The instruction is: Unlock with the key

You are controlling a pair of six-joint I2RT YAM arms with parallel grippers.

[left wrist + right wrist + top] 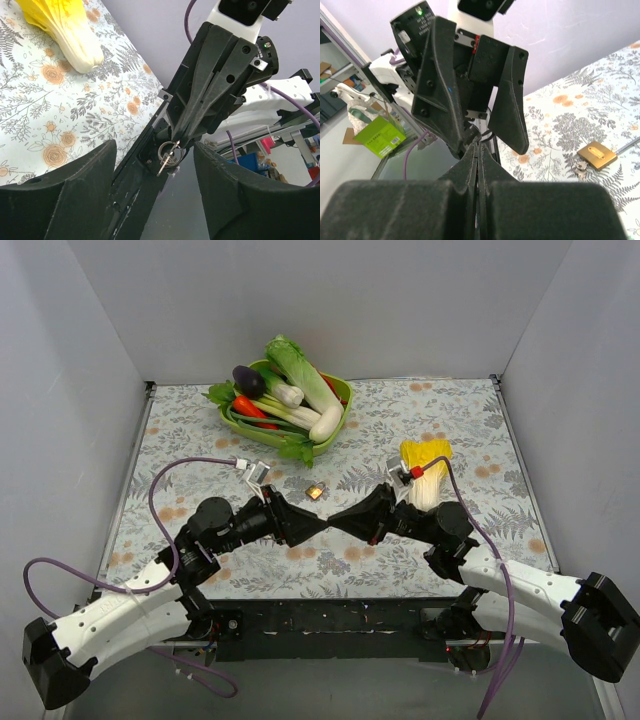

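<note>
Shut tight, my right end effector [176,144] pinches the key [163,164] by its ring. It dangles in mid-air between the parted jaws of my left end effector [490,144]. Closing off-centre could knock the loose key askew or drop it — well apart from the brass padlock [594,154] on the worktop [620,80].

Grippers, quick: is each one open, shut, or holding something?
Left gripper: open, gripping nothing.
Right gripper: shut on the key.
</note>
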